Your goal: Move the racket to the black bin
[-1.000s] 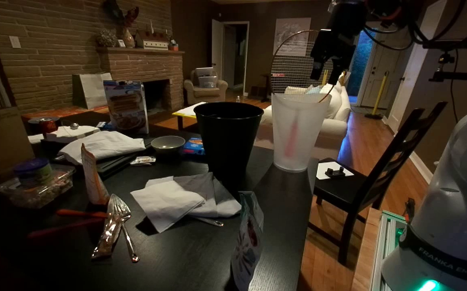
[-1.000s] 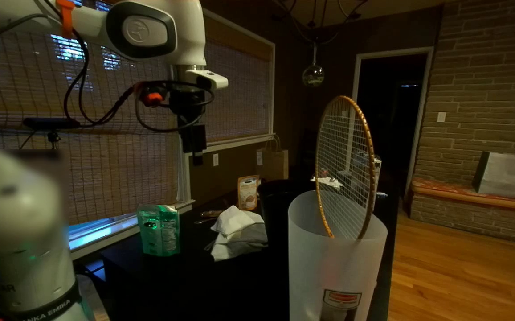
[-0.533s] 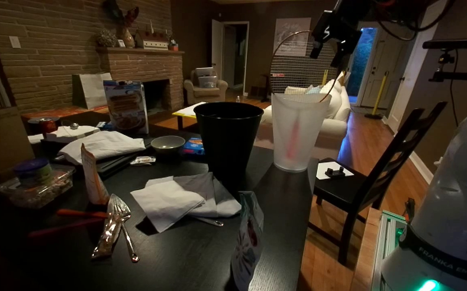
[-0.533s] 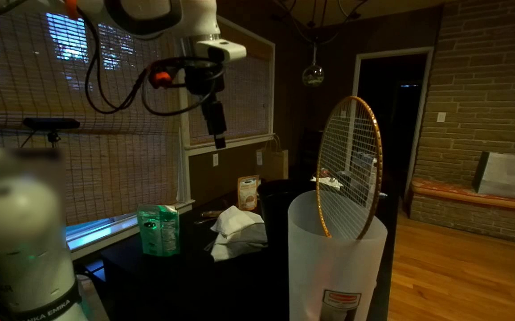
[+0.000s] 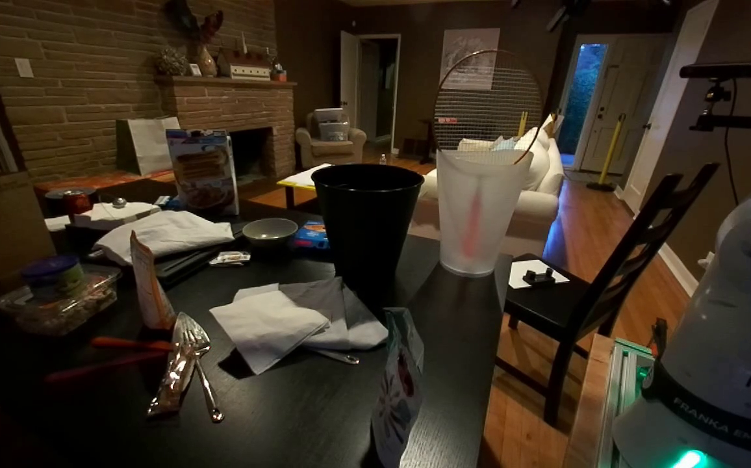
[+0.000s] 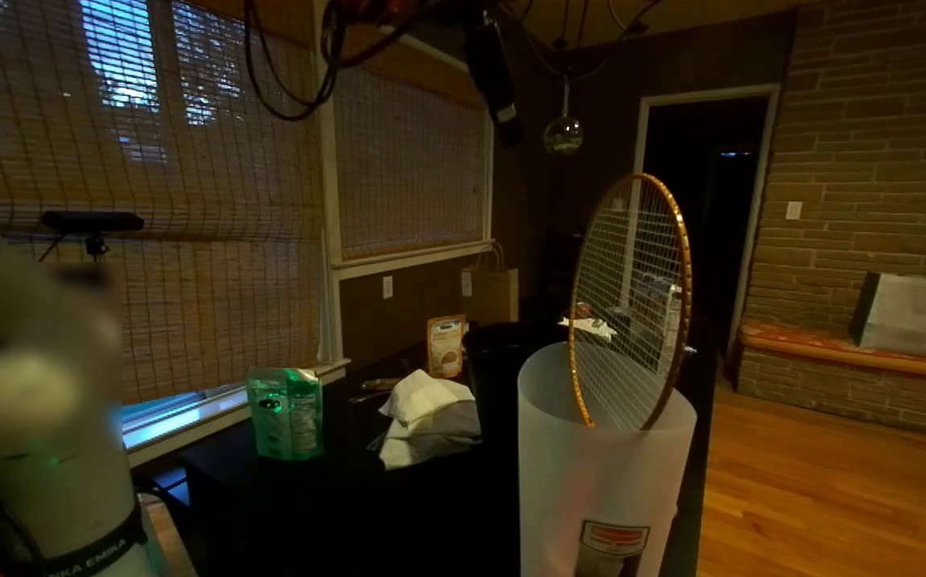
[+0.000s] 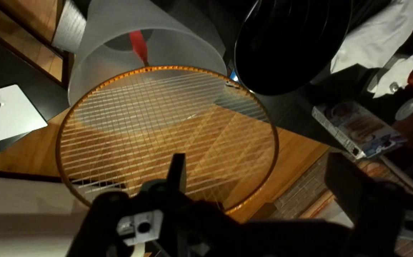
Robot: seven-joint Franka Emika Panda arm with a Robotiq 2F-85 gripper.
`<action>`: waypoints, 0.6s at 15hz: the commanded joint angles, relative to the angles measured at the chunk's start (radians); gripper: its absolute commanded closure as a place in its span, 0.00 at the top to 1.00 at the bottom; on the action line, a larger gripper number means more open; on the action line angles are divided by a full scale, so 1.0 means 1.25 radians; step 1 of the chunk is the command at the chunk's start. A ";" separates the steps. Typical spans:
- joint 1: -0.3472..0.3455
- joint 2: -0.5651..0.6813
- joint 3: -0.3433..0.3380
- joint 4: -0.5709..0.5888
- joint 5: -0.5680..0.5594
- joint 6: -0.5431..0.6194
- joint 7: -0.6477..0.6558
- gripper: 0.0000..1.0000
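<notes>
Badminton racket (image 6: pixel 631 304), head up and leaning a little, stands in the translucent white wastebasket (image 5: pixel 483 227) near the edge of the black table (image 5: pixel 440 390). We see its orange frame and strings rising above the rim in both exterior views, and in the wrist view its red handle (image 7: pixel 138 44) is down inside that basket — a pinkish streak shows through the wall as well. Just beside it stands the black wastebasket (image 5: pixel 369 221), upright; the racket is not in it yet.

Our gripper (image 7: pixel 255 164) is overhead, its two fingers spread wide in the wrist view, with part of the racket's frame and the floor showing through the gap. We cannot tell how near the fingertips come to the frame. In an exterior view the dark fingers (image 6: pixel 491 72) hang high, up and to the left of the racket in that picture.

Around the bins we make out folded white cloths (image 5: pixel 297 318) — paper or fabric, we cannot say — plus a green pouch (image 6: pixel 287 413), an orange pouch (image 6: pixel 447 346), a shallow bowl (image 5: pixel 269 232) and a slotted metal utensil (image 5: pixel 197 338). Next to the table stands a black chair (image 5: pixel 567 309), a white sheet (image 5: pixel 521 276) lying on its seat.
</notes>
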State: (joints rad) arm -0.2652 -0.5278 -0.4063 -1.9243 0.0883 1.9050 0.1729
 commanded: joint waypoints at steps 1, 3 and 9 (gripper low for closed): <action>-0.026 0.028 0.011 0.030 0.018 -0.003 -0.006 1.00; -0.038 0.049 0.025 0.037 0.011 0.006 0.036 1.00; -0.115 0.230 -0.022 0.234 0.003 -0.069 0.196 1.00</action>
State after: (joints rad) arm -0.3622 -0.3700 -0.3969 -1.7892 0.0911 1.8933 0.3623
